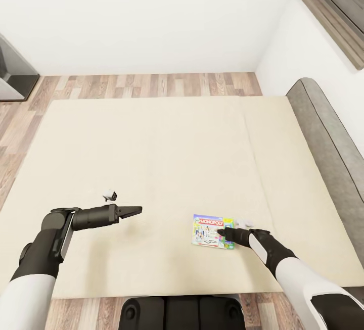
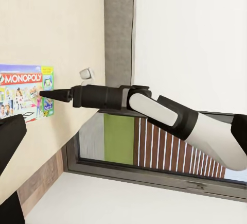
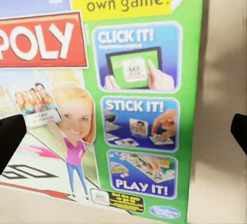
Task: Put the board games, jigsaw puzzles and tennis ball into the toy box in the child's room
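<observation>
Cream bed (image 1: 162, 158) spans our head view, wood floor (image 1: 151, 85) and white wall beyond. One board game (image 1: 213, 231), a Monopoly box, lies flat near the bed's front edge. Our right gripper (image 1: 223, 232) hangs low over its right part, fingers spread apart, nothing grasped. Our left gripper (image 1: 137, 210) hovers well to the left; its fingers are spread wide apart, empty.

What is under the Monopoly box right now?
The Monopoly box lies flat on the cream mattress of the bed. The right gripper overlaps its edge. Whatever sits directly beneath the box is covered.
</observation>
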